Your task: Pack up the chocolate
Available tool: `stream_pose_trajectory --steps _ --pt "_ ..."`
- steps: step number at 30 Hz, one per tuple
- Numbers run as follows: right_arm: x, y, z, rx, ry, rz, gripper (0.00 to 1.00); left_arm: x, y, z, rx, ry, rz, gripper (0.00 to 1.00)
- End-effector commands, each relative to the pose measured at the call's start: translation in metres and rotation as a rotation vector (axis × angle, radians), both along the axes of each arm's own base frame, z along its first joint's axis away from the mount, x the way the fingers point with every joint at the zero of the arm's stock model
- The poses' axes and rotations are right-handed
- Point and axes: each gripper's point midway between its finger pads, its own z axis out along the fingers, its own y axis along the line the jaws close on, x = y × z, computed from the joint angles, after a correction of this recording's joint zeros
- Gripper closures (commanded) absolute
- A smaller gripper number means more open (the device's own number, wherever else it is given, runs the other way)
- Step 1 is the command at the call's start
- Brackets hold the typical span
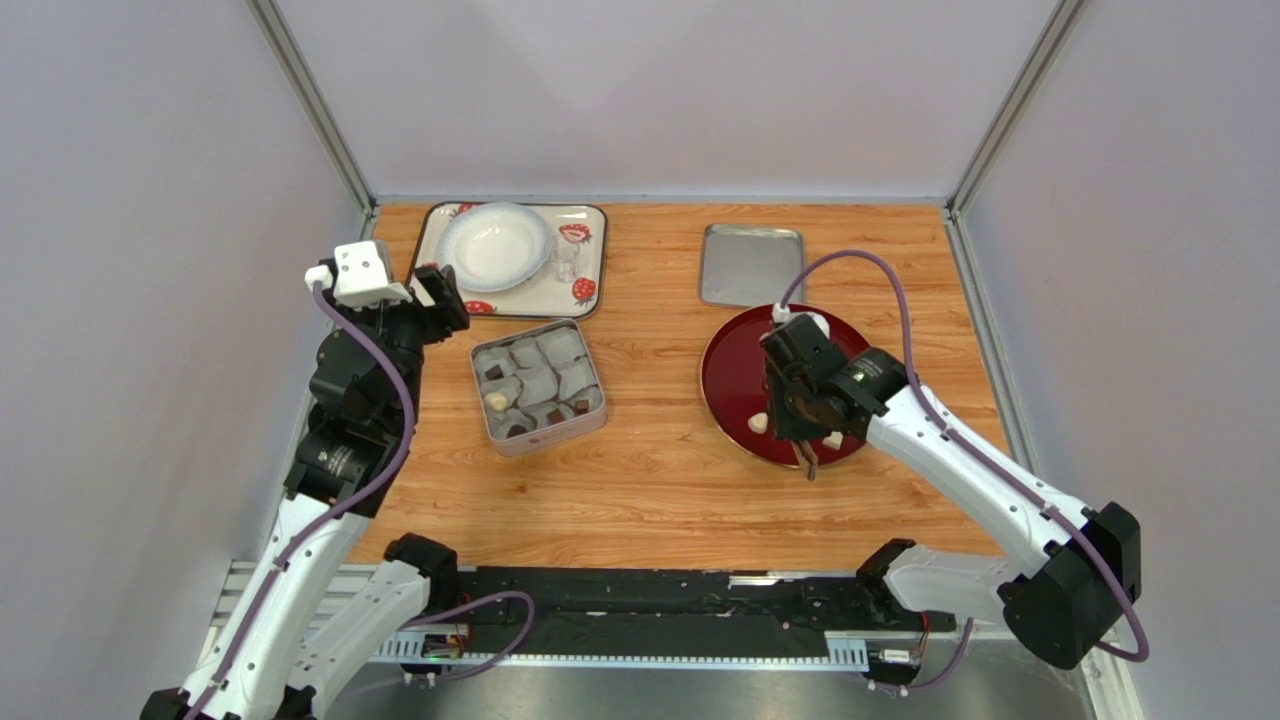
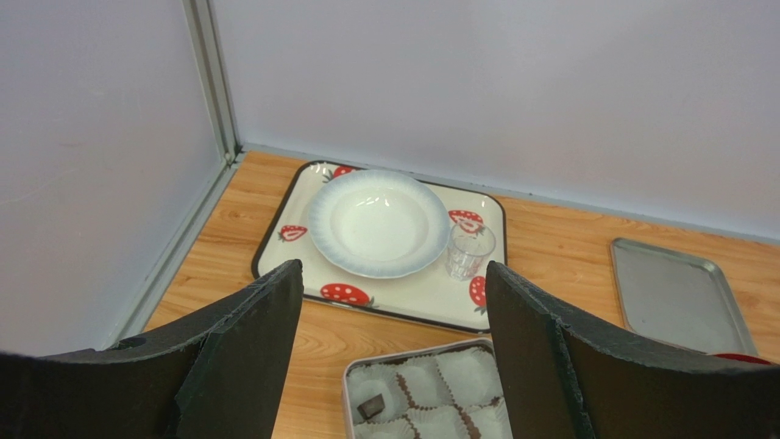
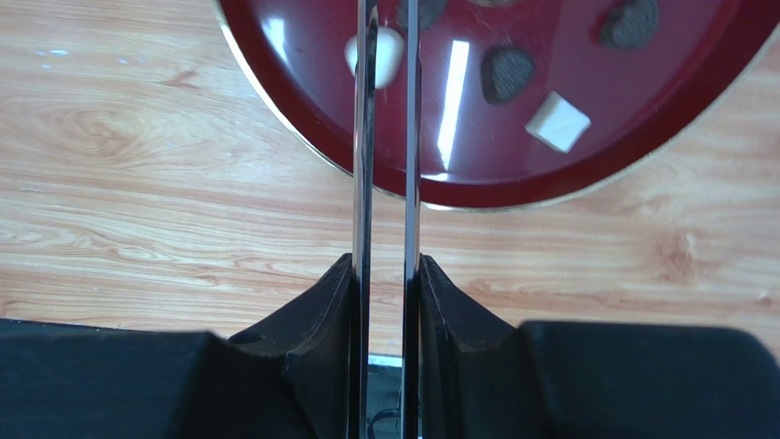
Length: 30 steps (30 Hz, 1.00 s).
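Note:
A square tin (image 1: 529, 333) lined with paper cups holds a cream-white chocolate (image 1: 496, 401) and a few dark ones (image 1: 579, 405); one dark piece (image 2: 370, 408) shows in the left wrist view. More chocolates lie on a red plate (image 1: 729, 375): a white rounded one (image 3: 389, 50), a dark lump (image 3: 506, 71) and a white square (image 3: 558, 122). My right gripper (image 1: 804, 405) hangs over the plate, shut on metal tongs (image 3: 364, 137); the fingers (image 3: 334, 293) clamp both blades. My left gripper (image 1: 436, 293) is open and empty, above the table just behind the tin's (image 2: 412, 352) left side.
A strawberry-print tray (image 1: 583, 285) at the back left carries a white bowl (image 1: 493, 245) and a small glass (image 1: 564, 263). A flat metal tray (image 1: 748, 266) lies at the back, behind the red plate. Walls close off the left, right and back.

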Motion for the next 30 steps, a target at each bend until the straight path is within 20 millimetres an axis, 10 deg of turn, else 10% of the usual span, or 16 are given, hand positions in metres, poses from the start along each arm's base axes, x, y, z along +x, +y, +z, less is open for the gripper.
stream_pose_trajectory --steps 1,30 --pt "-0.012 -0.012 -0.007 0.025 0.039 -0.090 0.70 0.003 -0.001 0.013 -0.039 -0.017 -0.022 0.19" --pt "-0.014 -0.003 -0.039 0.093 0.105 -0.214 0.60 -0.001 0.012 0.018 -0.053 -0.031 0.009 0.19"
